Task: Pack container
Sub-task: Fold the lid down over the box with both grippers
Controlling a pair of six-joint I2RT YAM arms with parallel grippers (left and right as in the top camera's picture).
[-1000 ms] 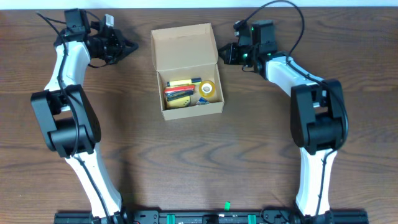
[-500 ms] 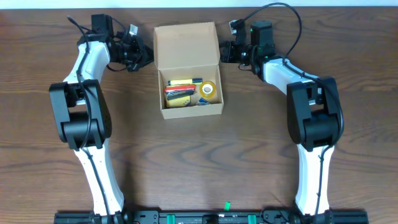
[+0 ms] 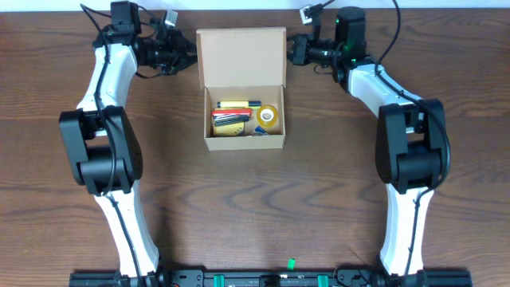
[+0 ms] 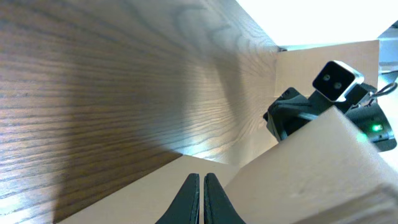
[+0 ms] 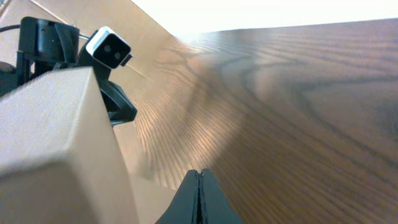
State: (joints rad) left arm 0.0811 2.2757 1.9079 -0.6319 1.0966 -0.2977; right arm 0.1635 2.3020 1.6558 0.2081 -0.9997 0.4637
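Observation:
The container, a tan cardboard box, stands in the middle of the table with its hinged lid open toward the far edge. Inside lie yellow, red and dark small items and a yellow tape roll. My left gripper is shut and empty, its tip at the lid's left edge. My right gripper is shut and empty at the lid's right edge. In the left wrist view the shut fingertips lie over the cardboard. In the right wrist view the shut tips sit beside the cardboard.
The brown wooden table spreads bare in front of the box. Both arm bases stand near the front edge. The table's far edge runs just behind the lid and both grippers. Each wrist view shows the opposite gripper beyond the lid.
My left gripper has swung right up to the lid's left edge. The right gripper has moved up and slightly in. The box now sits squarer to the table.

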